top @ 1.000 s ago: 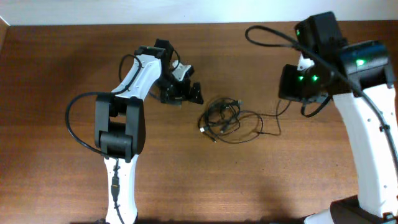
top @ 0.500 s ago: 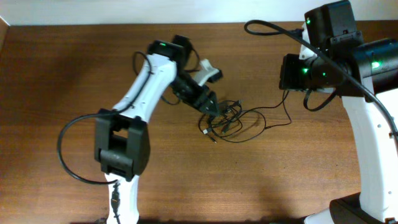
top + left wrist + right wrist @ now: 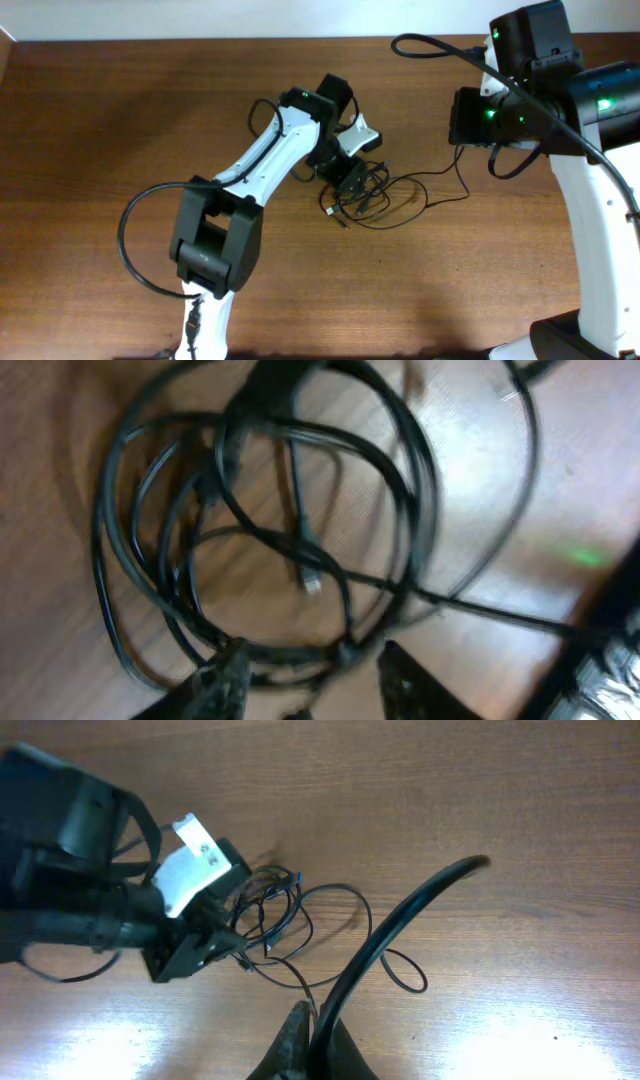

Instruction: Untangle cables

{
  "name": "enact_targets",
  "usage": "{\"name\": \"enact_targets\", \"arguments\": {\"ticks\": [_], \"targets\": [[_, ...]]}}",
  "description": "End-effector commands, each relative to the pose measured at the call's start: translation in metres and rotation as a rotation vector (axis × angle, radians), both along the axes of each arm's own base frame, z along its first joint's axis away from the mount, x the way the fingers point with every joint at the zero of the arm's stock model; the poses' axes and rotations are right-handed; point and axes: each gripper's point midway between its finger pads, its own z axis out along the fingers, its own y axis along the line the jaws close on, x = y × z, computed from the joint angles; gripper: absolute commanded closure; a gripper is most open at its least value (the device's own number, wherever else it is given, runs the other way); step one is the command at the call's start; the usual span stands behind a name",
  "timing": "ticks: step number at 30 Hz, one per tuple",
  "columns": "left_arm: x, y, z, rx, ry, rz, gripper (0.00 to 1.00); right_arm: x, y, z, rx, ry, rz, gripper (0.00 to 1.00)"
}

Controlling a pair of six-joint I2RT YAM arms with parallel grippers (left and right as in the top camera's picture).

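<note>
The cables lie in a looped black bundle on the wooden table, with small plug ends inside the loops. My left gripper is a little above the bundle's left edge. In the left wrist view its fingers stand apart, and several strands cross the gap between them. One thin strand runs from the bundle right and up to my right gripper. That gripper is shut on the strand's end and is held above the table.
A thick black robot cable arcs in front of the right gripper and hides part of the table. The left arm fills the left of the right wrist view. The right arm's wrist block stands right of the bundle.
The left arm has swung right from beside the bundle to above its left edge, and its jaws have narrowed. The right arm shifted slightly at first, then held still with its strand.
</note>
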Motion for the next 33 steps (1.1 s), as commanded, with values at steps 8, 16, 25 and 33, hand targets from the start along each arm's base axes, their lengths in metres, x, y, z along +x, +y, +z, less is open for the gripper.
{"name": "enact_targets", "arguments": {"ticks": [8,16,25,33], "targets": [[-0.008,0.003,-0.025,0.011,0.051,0.055,0.54,0.001,0.003,0.002,0.005,-0.005,0.009,0.96],[-0.018,-0.004,-0.019,0.005,0.03,-0.052,0.44,0.001,0.003,0.002,0.005,-0.005,0.009,0.96],[0.002,-0.004,-0.022,-0.006,-0.047,-0.039,1.0,-0.001,0.001,0.001,-0.027,-0.004,0.057,0.96],[0.048,0.072,-0.022,0.017,0.033,0.32,1.0,-0.011,-0.022,-0.013,-0.148,0.058,0.008,0.96]]}}
